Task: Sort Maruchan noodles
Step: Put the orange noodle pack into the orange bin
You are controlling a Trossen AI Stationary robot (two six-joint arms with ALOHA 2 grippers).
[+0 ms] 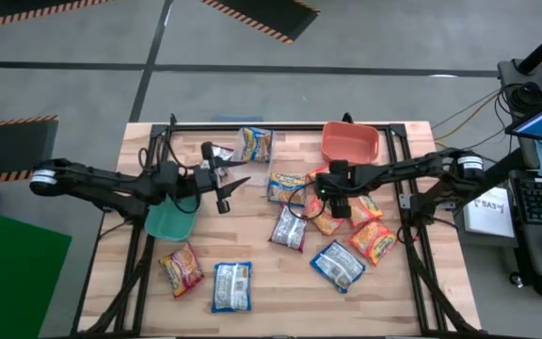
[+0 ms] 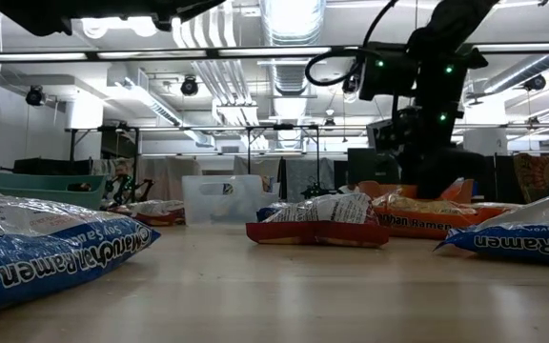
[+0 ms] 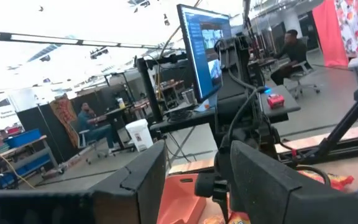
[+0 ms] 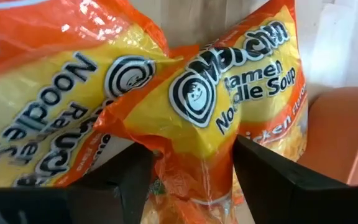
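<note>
A: Your right gripper (image 1: 339, 209) sits low over the packet cluster; fingers (image 4: 272, 174) straddle an orange packet (image 4: 229, 106), not yet clamped; likely aiming for the orange bin (image 1: 350, 141).
B: Left gripper (image 1: 224, 181)?
A: Raised, fingers parted, holding nothing; teal bin (image 1: 169, 218) beneath your arm; contents unclear; other packets lie scattered.

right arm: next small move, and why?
Probably close the fingers. In the right wrist view an orange Maruchan packet sits between the open fingers of the right gripper, which is low over the orange packets beside the orange bin. The left gripper waits, open, up past the teal bin.
</note>
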